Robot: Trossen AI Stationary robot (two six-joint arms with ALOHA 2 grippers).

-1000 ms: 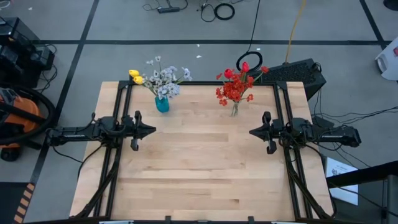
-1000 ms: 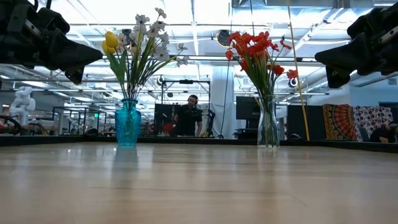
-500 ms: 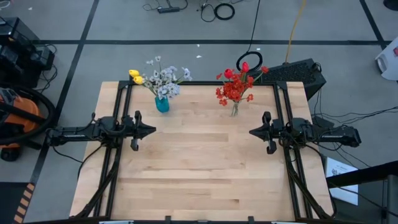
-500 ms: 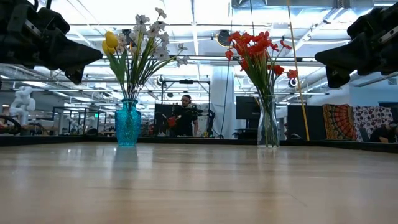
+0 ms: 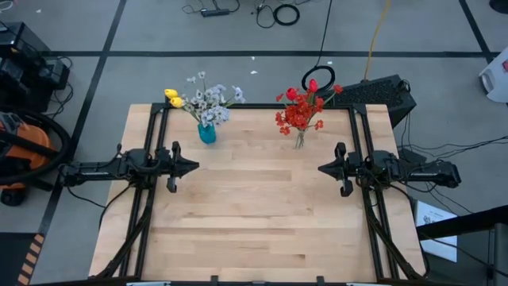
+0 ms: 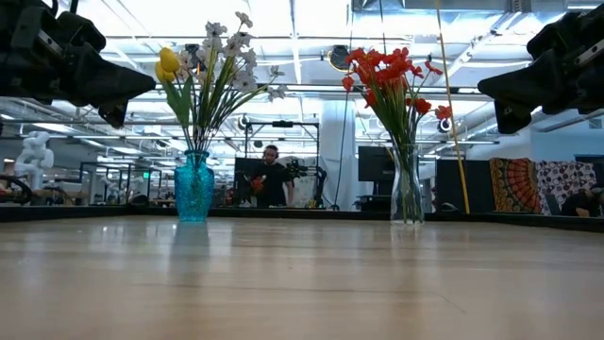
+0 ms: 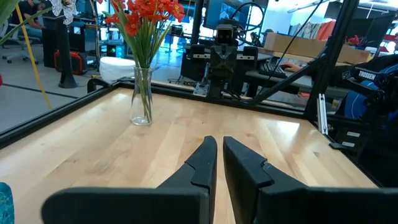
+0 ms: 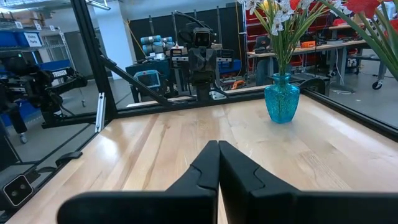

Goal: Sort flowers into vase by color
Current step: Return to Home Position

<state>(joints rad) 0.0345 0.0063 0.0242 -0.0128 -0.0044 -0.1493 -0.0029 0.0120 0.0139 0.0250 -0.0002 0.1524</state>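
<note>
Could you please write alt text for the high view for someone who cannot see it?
Seen from above, a wooden table holds two vases near its far edge: a blue vase of white and yellow flowers on the left, a clear vase of red flowers on the right. The left gripper and right gripper face each other across the middle, holding nothing.

Matte-black left arm, right arm; tapered angular claw fingers.

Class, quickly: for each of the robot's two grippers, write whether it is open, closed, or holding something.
Left gripper: closed, holding nothing, over the left side of the table.
Right gripper: closed, holding nothing, over its right side.
</note>
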